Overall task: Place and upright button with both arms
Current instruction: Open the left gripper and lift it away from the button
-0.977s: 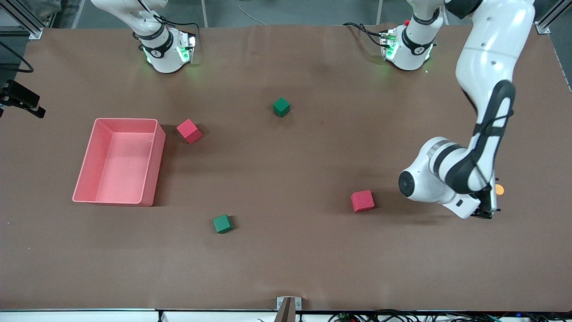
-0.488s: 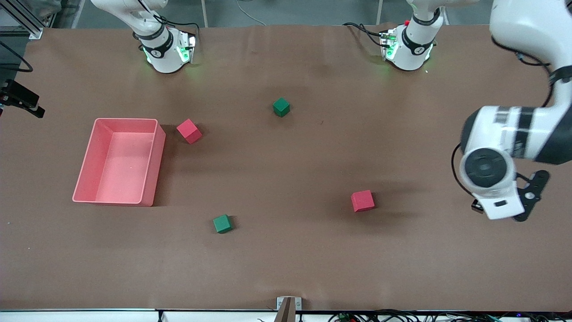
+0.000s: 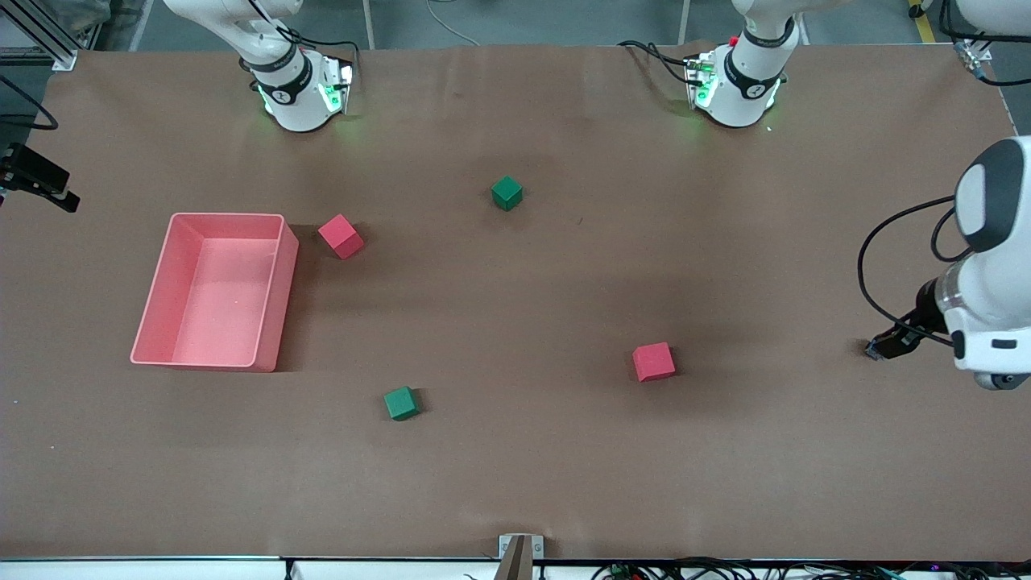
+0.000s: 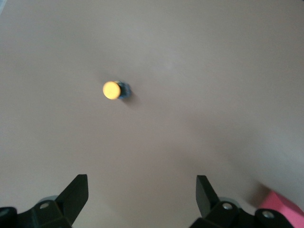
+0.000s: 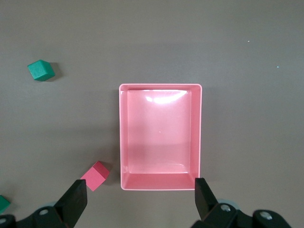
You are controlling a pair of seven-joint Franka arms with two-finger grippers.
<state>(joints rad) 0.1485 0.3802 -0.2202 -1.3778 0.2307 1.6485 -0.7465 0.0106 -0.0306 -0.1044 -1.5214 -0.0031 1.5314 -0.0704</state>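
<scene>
1. Button [image 4: 114,90] lies on the table [image 3: 515,467], apart from your left gripper [image 4: 142,197], whose fingers stand spread and empty above it.
2. You'll see its orange cap facing the wrist camera, so it looks upright, probably already placed.
3. Red cube [image 4: 285,209] sits well away from that gripper; nothing blocks it.
4. Right gripper [image 5: 140,199] waits spread over the pink bin [image 5: 160,137].

The brown table [image 3: 515,483] carries a pink bin [image 3: 274,298] under the right gripper; two red cubes [image 3: 653,362] and two green cubes [image 3: 400,403]; the button [image 4: 116,90] lies under the left gripper.
</scene>
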